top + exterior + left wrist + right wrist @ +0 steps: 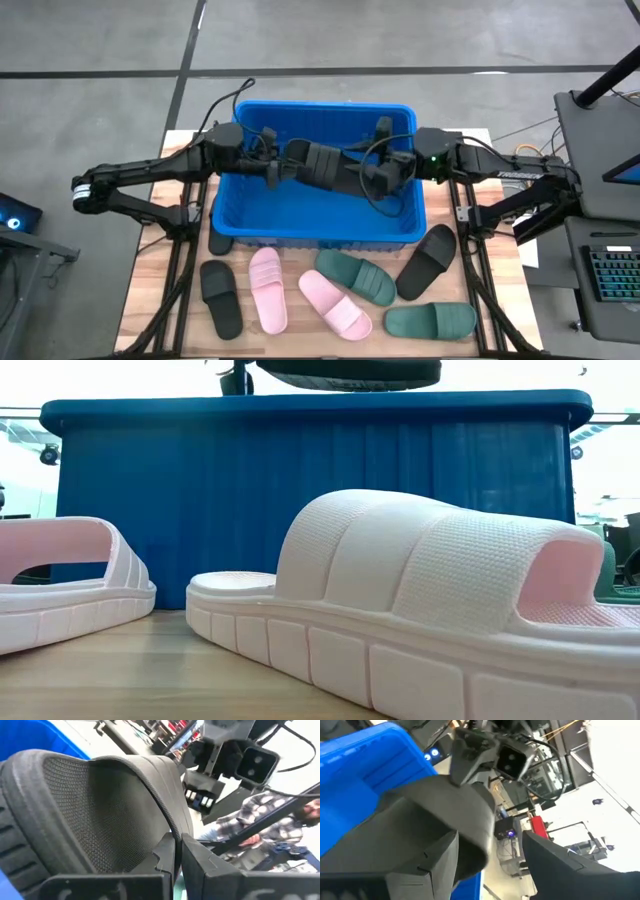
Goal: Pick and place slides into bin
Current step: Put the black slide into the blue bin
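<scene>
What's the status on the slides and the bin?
Left claw shut on black slide over the bin. Right claw open at the slide's other end. Seven slides on the table. Nothing blocking.

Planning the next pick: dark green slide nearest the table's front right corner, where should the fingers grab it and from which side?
Take the dark green slide by its wide strap, coming straight down from above. It lies flat, sole down, long axis across the table, clear of the black slide, so one finger could likely slip under the raised strap and pinch it.
</scene>
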### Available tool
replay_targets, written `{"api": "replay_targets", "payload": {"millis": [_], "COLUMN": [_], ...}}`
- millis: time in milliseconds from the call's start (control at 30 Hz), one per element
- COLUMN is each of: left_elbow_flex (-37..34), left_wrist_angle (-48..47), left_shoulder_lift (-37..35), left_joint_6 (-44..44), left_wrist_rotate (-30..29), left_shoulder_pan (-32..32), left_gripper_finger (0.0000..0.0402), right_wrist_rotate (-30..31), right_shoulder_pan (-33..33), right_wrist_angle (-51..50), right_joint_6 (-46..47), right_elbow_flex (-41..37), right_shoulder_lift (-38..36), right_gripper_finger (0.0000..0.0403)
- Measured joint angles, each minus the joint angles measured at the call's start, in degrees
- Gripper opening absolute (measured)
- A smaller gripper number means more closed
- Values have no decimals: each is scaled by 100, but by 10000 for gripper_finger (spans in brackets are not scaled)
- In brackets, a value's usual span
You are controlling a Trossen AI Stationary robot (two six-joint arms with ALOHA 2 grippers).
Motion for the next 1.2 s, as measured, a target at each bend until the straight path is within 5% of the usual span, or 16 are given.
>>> {"api": "replay_targets", "payload": {"millis": [667, 933, 1200], "left_elbow_flex": [87, 63, 46], "left_wrist_angle": [406, 455, 467], "left_shoulder_lift": [330, 330, 328], "left_joint_6": [-751, -760, -753], "left_wrist_rotate": [1031, 1081, 1103], "left_shoulder_pan": [31, 28, 31], "left_gripper_finger": [0, 0, 0], "right_wrist_rotate": [-6, -16, -11], "right_shoulder_pan": [216, 212, 225], "right_wrist_angle": [-613, -125, -91], "right_joint_6": [-255, -260, -235], "right_elbow_flex": [2, 7, 121], "right_shoulder_lift": [168, 297, 471], "right_gripper_finger": [210, 208, 144]}}
